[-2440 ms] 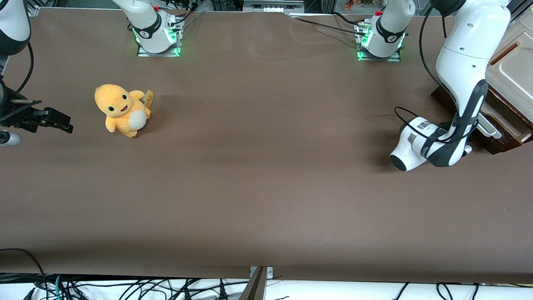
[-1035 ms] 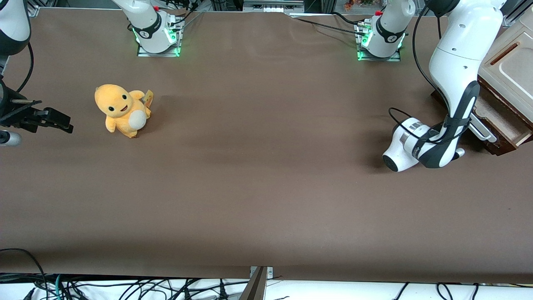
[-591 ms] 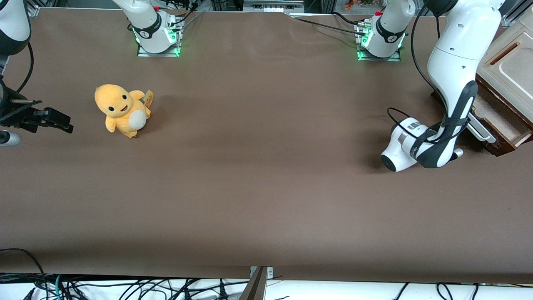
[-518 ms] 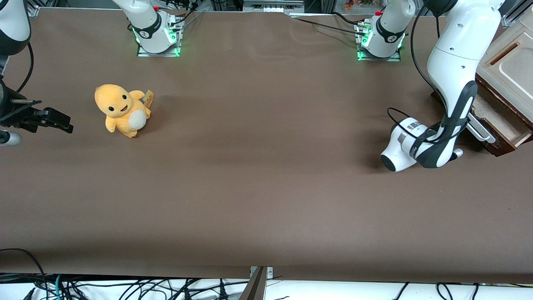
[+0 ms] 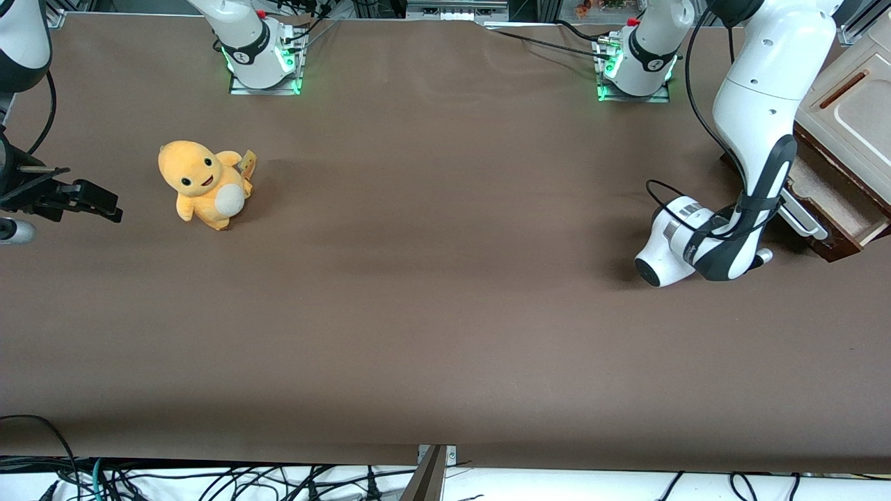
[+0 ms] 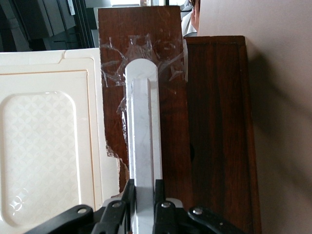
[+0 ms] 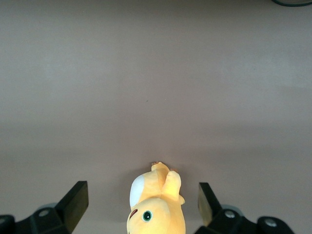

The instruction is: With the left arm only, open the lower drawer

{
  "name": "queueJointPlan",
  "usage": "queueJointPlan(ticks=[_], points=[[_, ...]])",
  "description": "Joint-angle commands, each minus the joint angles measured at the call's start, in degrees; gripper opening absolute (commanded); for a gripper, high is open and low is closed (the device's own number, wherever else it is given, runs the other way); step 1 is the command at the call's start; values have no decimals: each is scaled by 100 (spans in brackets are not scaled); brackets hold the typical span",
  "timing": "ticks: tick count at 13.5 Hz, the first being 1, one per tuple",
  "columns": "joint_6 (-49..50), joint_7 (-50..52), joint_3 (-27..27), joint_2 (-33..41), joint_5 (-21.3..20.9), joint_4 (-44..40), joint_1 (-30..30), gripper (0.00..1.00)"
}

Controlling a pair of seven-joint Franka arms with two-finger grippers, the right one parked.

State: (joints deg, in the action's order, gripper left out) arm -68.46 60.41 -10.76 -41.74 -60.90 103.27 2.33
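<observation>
At the working arm's end of the tabletop, the lower drawer stands pulled partway out of its cabinet, pale inside showing, right at the table's edge. Down low in front of it, the left arm has its gripper clamped tight on the drawer's long silver-white bar handle, a black finger pressed to each side of the bar. Over toward the parked arm's end, well apart, sits an orange plush toy on the brown surface.
</observation>
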Motion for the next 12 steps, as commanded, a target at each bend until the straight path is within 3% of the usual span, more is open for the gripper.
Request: queueJointPlan(ticks=[1,5,6,7,9,10,12], points=[[281,-179,-14,-45,-9,-123,-101,15],[237,-117,-5,-132,-1,-123,-48,15],[228,-99,-5,-167,0,-123,-48,19],[237,-99,-5,-177,0,-123,-48,37],[237,-99,-5,-177,0,-123,-48,86],[237,-99,-5,-177,0,-123,-48,100],[237,-99,-5,-168,8,-131,-48,100]])
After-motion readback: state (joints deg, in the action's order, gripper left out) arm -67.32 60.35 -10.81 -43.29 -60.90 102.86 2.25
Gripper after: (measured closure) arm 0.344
